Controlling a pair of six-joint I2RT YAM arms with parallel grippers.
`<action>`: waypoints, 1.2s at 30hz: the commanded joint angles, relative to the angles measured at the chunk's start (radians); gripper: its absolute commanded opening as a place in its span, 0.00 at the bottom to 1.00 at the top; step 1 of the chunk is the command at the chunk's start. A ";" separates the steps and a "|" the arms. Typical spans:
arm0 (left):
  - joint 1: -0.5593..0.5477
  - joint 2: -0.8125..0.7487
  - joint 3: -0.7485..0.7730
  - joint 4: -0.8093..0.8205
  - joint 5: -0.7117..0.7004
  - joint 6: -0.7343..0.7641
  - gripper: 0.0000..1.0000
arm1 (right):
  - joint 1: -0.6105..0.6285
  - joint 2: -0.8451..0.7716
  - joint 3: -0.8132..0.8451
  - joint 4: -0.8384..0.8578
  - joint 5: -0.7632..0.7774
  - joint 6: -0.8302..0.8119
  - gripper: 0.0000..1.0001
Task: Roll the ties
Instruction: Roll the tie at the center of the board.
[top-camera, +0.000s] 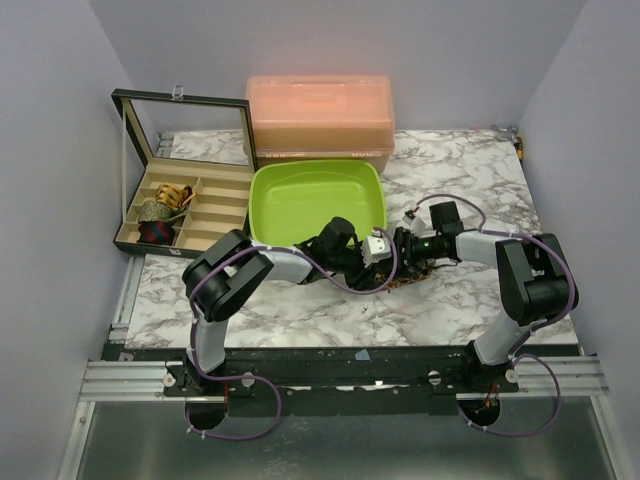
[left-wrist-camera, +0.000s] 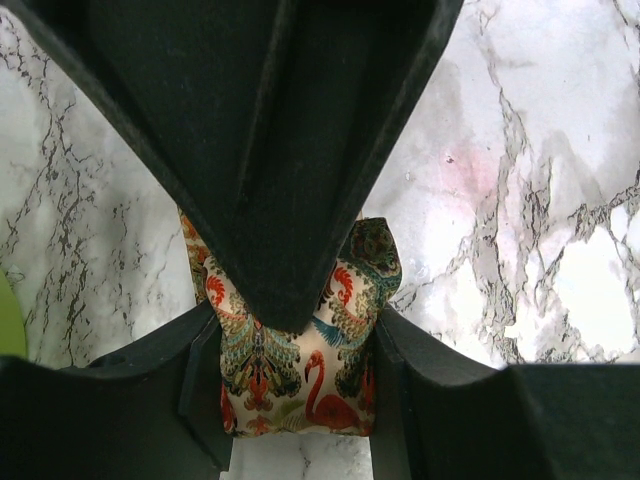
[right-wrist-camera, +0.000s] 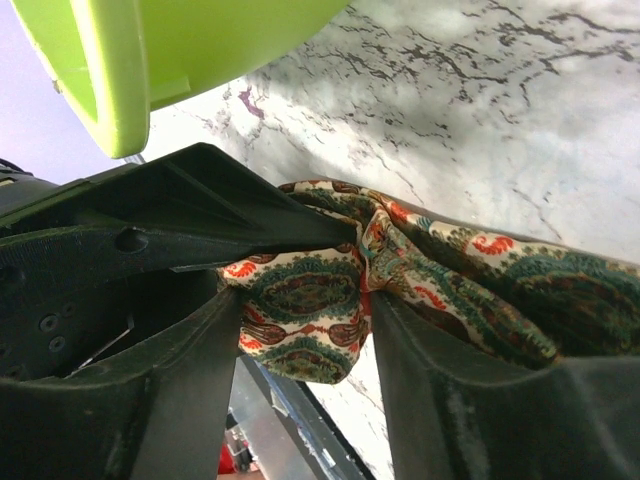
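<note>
One tie, cream with orange, red and green pattern and a flamingo, is bunched on the marble table between both grippers. My left gripper is shut on it, a finger pressing each side. My right gripper is closing on the same tie, whose loose length trails to the right. In the top view the two grippers meet nose to nose just in front of the tray, with the tie mostly hidden beneath them. Rolled ties sit in the display box.
The lime-green tray stands just behind the grippers; its corner shows in the right wrist view. An orange lidded box is behind it. An open compartment box stands at the left. The table's front edge is close.
</note>
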 joint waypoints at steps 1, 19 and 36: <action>-0.003 0.061 -0.019 -0.177 -0.003 -0.019 0.24 | 0.038 -0.007 -0.033 0.113 -0.016 0.064 0.51; 0.045 -0.063 -0.182 0.251 0.024 0.001 0.84 | -0.021 0.207 0.056 -0.180 0.135 -0.170 0.00; 0.004 0.094 -0.098 0.368 -0.056 -0.102 0.65 | -0.035 0.265 0.049 -0.086 0.105 -0.136 0.01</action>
